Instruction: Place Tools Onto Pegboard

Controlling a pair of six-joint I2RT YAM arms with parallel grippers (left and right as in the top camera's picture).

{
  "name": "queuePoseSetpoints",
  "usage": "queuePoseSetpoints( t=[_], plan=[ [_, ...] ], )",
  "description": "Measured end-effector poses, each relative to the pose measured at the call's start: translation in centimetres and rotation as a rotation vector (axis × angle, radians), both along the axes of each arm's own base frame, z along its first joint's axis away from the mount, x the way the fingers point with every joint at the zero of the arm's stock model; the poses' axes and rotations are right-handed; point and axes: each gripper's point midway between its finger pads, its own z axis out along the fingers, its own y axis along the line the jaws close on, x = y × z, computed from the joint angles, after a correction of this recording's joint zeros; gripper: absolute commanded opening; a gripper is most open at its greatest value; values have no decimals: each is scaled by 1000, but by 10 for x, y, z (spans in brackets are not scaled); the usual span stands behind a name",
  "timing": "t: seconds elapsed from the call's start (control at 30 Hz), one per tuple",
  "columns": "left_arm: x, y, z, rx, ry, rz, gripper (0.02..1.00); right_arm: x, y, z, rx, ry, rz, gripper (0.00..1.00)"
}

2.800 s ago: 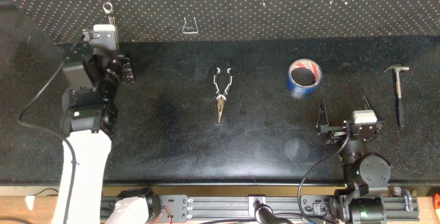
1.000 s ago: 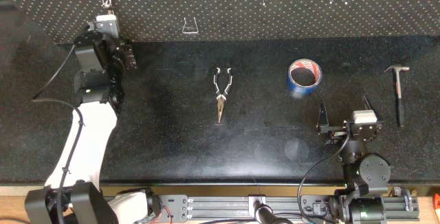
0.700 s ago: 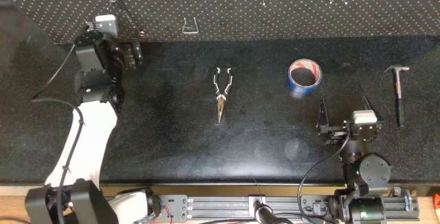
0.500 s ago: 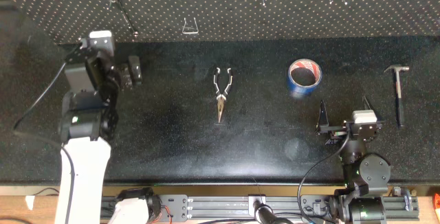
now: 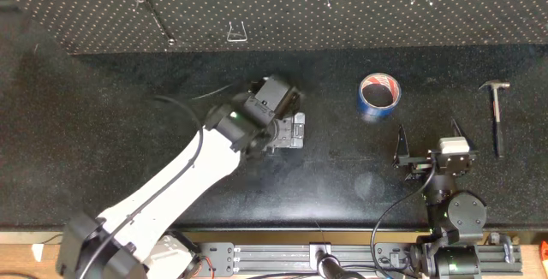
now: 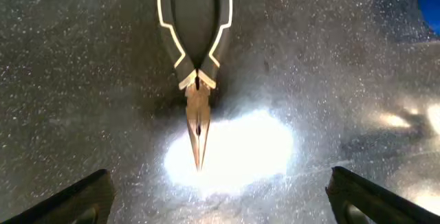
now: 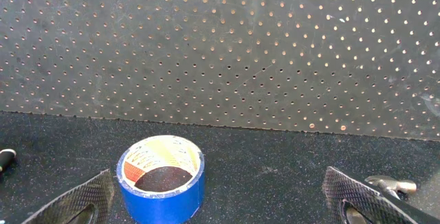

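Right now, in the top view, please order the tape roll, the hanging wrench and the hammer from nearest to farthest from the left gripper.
1. tape roll, on the table, right of the left gripper.
2. wrench, hanging on the pegboard, upper left.
3. hammer, far right.

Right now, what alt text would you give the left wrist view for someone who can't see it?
Needle-nose pliers lie flat on the dark speckled table, tips pointing toward the left end effector, whose open fingers hang on either side. A bright glare patch sits at the tips.
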Motion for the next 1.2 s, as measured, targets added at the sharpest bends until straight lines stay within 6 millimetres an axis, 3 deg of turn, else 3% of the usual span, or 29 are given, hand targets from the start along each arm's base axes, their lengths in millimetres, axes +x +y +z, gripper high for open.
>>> queuePoseSetpoints(
  t=[0.07,0.17,0.27,0.43,0.57,0.8,1.0,1.2],
  plan=[
    [5,-4,-17,20,36,1,998,0,0,0,0,0,0,991],
    [19,9,-32,45,75,47,998,0,0,0,0,0,0,991],
    [39,17,-35,65,71,41,998,0,0,0,0,0,0,991],
    [75,7,-38,85,43,2,998,0,0,0,0,0,0,991],
    [90,4,-52,108,57,-20,996,0,0,0,0,0,0,991],
    [98,18,-59,115,67,7,998,0,0,0,0,0,0,991],
    [91,9,-83,83,145,-13,998,0,0,0,0,0,0,991],
    [90,7,-84,70,152,-16,998,0,0,0,0,0,0,991]
  ],
)
